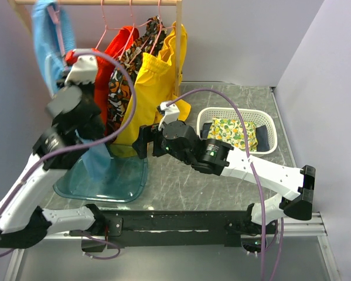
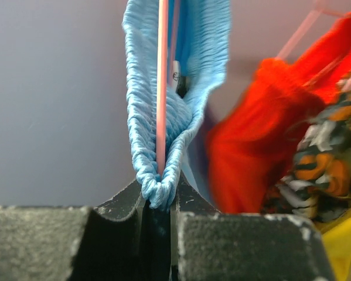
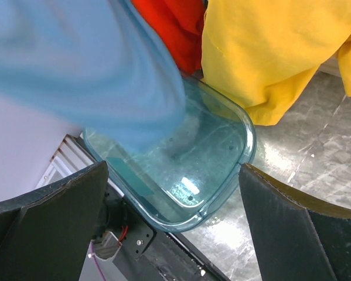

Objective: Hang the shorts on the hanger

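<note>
The light blue shorts [image 1: 46, 41] hang at the rail's left end, and their lower part [image 1: 98, 161] drops behind my left arm. The thin pink hanger [image 1: 58, 26] runs through them. In the left wrist view my left gripper [image 2: 159, 196] is shut on the gathered waistband of the shorts [image 2: 146, 117], with the pink hanger wire [image 2: 162, 88] running down into the same pinch. My right gripper [image 1: 141, 140] stands open well above the table, facing left. In its own view, the right gripper [image 3: 172, 199] holds nothing, and the shorts [image 3: 75, 64] hang blurred just above it.
On the wooden rail [image 1: 105, 2] hang orange-red shorts [image 1: 119, 52], a patterned cloth [image 1: 131, 67] and yellow shorts [image 1: 152, 88]. A blue-green translucent tray [image 1: 113, 181] lies under the shorts. A white basket [image 1: 269, 126] at the right holds a yellow-green cloth [image 1: 231, 133].
</note>
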Controlling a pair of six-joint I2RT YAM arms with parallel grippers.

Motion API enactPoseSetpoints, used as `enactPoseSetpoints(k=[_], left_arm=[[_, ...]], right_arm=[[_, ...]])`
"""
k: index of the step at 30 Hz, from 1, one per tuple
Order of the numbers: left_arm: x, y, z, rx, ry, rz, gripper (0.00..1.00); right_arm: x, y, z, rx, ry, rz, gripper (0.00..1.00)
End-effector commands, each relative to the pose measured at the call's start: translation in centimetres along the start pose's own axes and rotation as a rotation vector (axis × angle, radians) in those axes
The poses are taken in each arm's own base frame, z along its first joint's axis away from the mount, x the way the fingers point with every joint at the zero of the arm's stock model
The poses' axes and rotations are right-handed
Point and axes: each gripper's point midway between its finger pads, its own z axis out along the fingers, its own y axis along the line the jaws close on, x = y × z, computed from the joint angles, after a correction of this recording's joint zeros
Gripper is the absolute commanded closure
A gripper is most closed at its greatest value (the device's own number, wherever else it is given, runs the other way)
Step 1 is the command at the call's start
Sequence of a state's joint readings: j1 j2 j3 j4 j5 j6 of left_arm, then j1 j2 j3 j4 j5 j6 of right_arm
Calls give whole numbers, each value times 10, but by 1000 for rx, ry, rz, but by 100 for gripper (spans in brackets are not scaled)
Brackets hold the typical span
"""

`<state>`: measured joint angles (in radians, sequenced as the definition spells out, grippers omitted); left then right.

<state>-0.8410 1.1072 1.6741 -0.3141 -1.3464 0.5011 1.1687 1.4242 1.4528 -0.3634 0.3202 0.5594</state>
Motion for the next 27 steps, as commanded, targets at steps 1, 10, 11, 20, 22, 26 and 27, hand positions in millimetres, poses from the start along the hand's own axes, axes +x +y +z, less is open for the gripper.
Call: enactPoseSetpoints(k=[1,10,11,20,22,26,27], left_arm=[[-23,-25,5,269,-56,-245,99],[-21,-26,5,438,-77,-405,99],[-18,-26,5,446,-66,-420,99],[-5,-44,-14,606,-45,-448,99],[-1,-46,-10,593,-42,-446,99],[13,-48,13,565,-5,-431,99],[15,-53,15,595,2,-433,99]], right_arm=[[-17,3,-8,-6,-31,-7,0],[-12,-2,-13,-1,-20,-24,0],[-11,-4,-13,3,-17,-24,0],[-5,-6,-14,7,0,-27,0],[-5,-5,-13,6,3,-28,0],[-5,-5,-13,6,12,-33,0],[-3,-4,-13,6,17,-35,0]])
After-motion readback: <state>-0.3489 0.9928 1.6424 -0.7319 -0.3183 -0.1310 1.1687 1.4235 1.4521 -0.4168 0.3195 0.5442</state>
